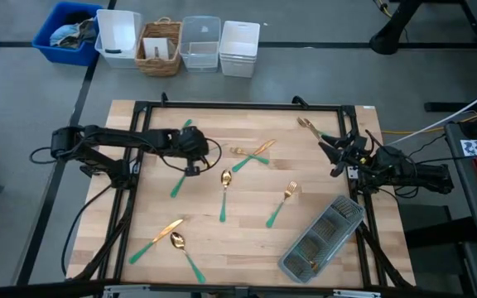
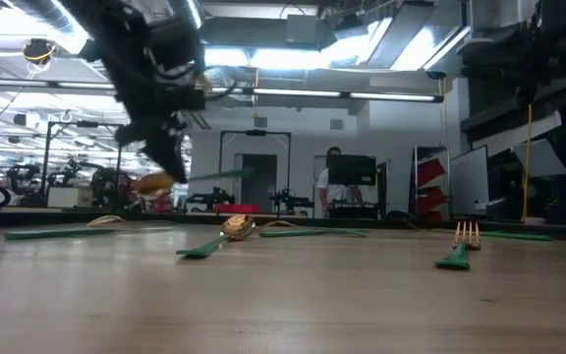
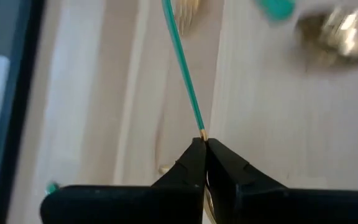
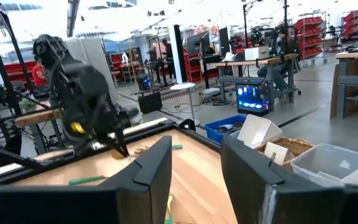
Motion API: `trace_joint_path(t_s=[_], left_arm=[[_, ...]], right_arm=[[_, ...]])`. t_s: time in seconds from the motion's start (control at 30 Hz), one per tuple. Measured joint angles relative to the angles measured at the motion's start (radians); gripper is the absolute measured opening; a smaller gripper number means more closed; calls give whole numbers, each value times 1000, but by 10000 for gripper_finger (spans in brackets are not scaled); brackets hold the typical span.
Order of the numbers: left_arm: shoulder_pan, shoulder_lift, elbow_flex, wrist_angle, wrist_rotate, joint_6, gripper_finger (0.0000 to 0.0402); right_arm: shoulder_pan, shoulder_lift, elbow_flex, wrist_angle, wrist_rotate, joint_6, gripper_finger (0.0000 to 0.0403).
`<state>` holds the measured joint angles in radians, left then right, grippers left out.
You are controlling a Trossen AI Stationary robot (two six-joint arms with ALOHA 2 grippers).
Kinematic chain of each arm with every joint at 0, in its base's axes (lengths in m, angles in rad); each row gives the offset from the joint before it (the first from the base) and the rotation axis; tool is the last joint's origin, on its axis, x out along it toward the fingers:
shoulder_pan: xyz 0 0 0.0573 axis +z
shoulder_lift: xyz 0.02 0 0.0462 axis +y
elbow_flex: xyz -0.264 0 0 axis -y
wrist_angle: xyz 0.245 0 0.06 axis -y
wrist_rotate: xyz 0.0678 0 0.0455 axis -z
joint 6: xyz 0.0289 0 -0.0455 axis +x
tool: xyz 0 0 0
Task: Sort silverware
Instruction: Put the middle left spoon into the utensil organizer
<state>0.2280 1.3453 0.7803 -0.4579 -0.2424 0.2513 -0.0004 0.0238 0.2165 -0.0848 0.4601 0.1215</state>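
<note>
Silverware with gold heads and teal handles lies flat on the wooden table (image 1: 247,248): a spoon (image 1: 224,186), two crossed pieces (image 1: 251,153), a fork (image 1: 284,203), a knife (image 1: 166,232) beside a spoon (image 1: 180,244), and two pieces together near the far right. My left gripper (image 1: 192,165) (image 3: 204,146) is shut on one more piece (image 1: 179,184) left of centre. My right gripper (image 1: 331,157) (image 4: 194,168) is open at the table's right edge and holds nothing. The clear tray (image 1: 321,240) sits near right. My left gripper pinches the piece between its two fingertips (image 3: 194,155) at the gold neck (image 3: 202,134), where the head meets the teal handle (image 3: 182,62). The fingers come from above, pointing down. The piece is lifted clear of the table, about level, with its handle (image 2: 219,174) sticking out.
Bins and a basket (image 1: 160,50) stand beyond the table's far edge. A black frame (image 1: 238,106) runs around the table. A teal handle tip (image 1: 187,124) shows beside my left arm. Bare wood lies between the pieces at the centre and near edge.
</note>
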Motion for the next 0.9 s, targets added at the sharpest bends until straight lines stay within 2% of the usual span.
trace_joint_path(t_s=[0.2,0.37,0.57,0.73,0.9], left_arm=[[-94,-1,104,165,19,39,0],[-185,4,144,374,22,209,0],[-298,58,144,630,-12,609,0],[-371,165,145,852,-31,991,0],[-425,282,166,1042,-97,1338,0]], right_arm=[[0,0,0,-23,0,0,138],[0,0,0,-23,0,0,138],[0,0,0,-22,0,0,138],[0,0,0,-22,0,0,138],[0,0,0,-22,-1,0,138]])
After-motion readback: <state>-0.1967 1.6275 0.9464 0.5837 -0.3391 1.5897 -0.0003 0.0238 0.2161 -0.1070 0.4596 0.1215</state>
